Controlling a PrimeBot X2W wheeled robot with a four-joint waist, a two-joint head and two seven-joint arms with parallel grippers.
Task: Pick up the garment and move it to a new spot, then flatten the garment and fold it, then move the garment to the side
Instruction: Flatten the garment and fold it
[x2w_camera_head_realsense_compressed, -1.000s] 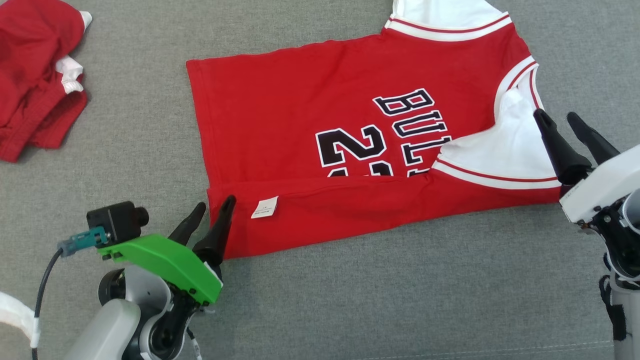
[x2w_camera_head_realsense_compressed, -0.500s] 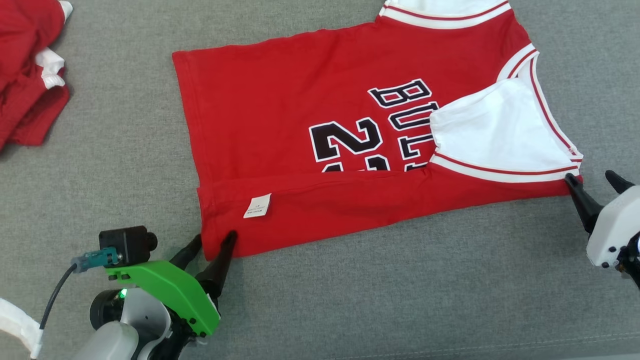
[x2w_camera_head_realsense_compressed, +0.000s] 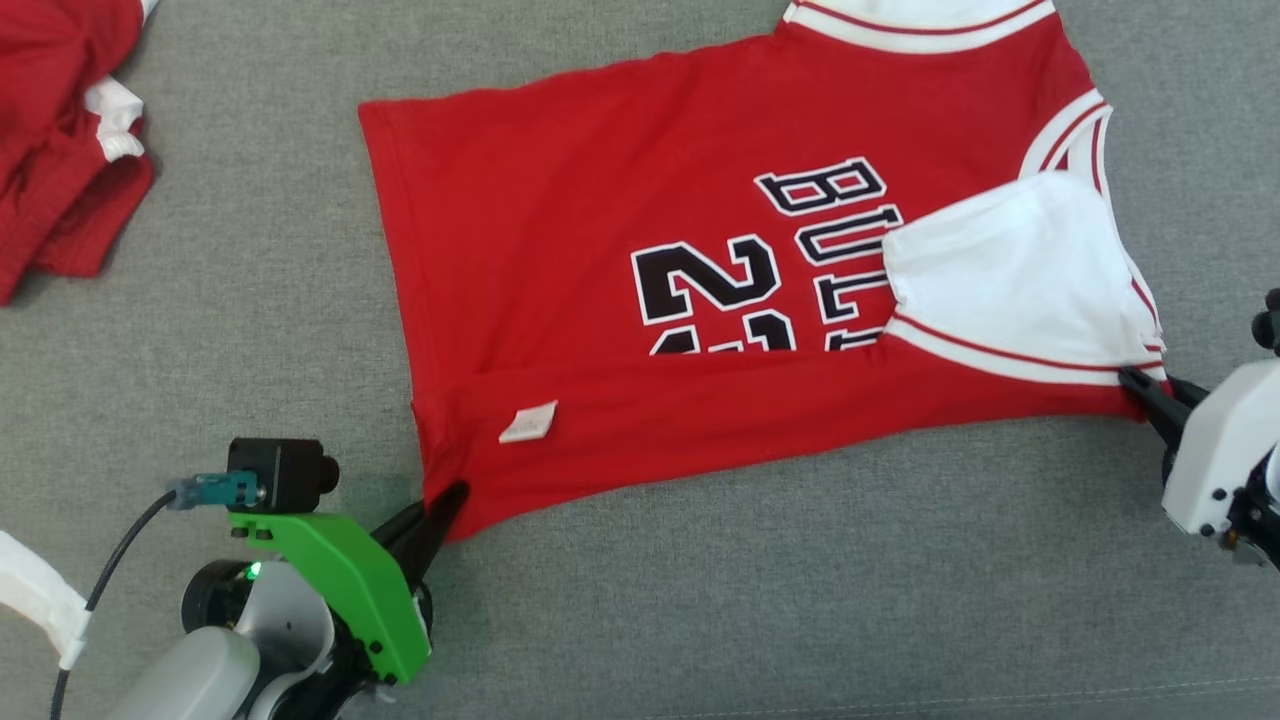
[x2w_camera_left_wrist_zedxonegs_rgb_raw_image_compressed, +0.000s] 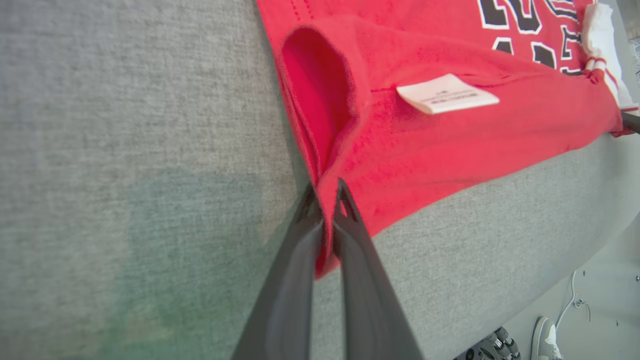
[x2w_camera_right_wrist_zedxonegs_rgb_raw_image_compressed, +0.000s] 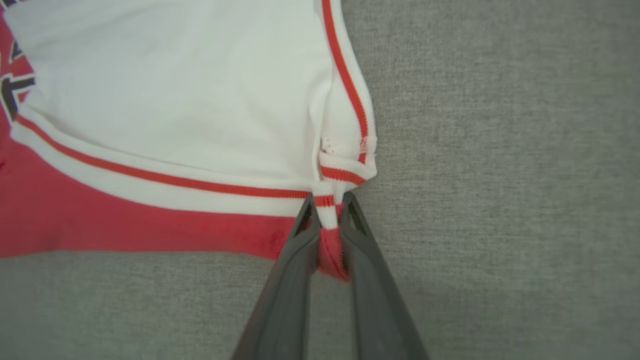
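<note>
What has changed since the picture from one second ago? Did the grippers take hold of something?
Both grippers closed. The left gripper now pinches the jersey at its near hem corner; the right gripper pinches the trimmed corner by the white panel. The fold and the other red garment stayed.
</note>
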